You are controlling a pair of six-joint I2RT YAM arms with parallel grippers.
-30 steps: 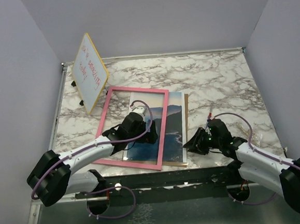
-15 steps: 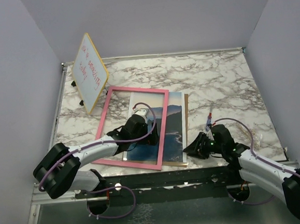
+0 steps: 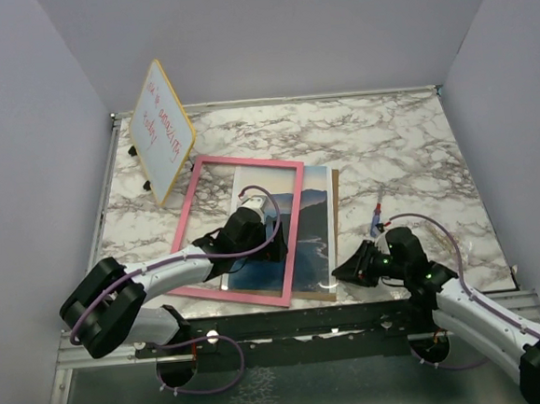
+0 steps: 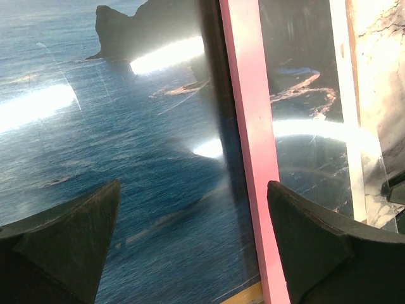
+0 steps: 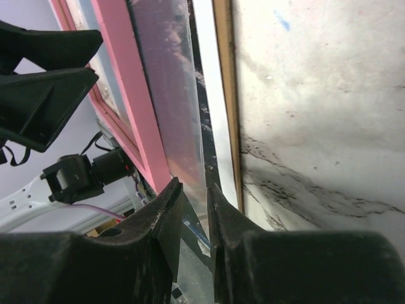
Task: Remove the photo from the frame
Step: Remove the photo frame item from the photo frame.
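The pink frame (image 3: pixel 244 163) lies flat at the table's front left, its right bar crossing the photo (image 3: pixel 311 222) of headland and sea, which sticks out to the right on a brown back board (image 3: pixel 336 206). My left gripper (image 3: pixel 255 245) is open inside the frame. Its fingers straddle the photo (image 4: pixel 95 126) and the pink bar (image 4: pixel 250 158). A clear sheet (image 4: pixel 367 183) covers the photo. My right gripper (image 3: pixel 343 272) is at the stack's near right corner. Its fingers (image 5: pixel 174 196) are closing on the clear sheet's (image 5: pixel 166 95) edge, beside the pink bar (image 5: pixel 120 95).
The yellow-edged whiteboard (image 3: pixel 161 128) stands tilted at the back left. A small red and blue pen-like object (image 3: pixel 376 217) lies right of the stack. The marble table (image 3: pixel 387 146) is walled on three sides.
My right gripper has drawn back a little toward the near edge, staying at the stack's corner. My left arm's elbow shifted; its gripper stays in the frame.
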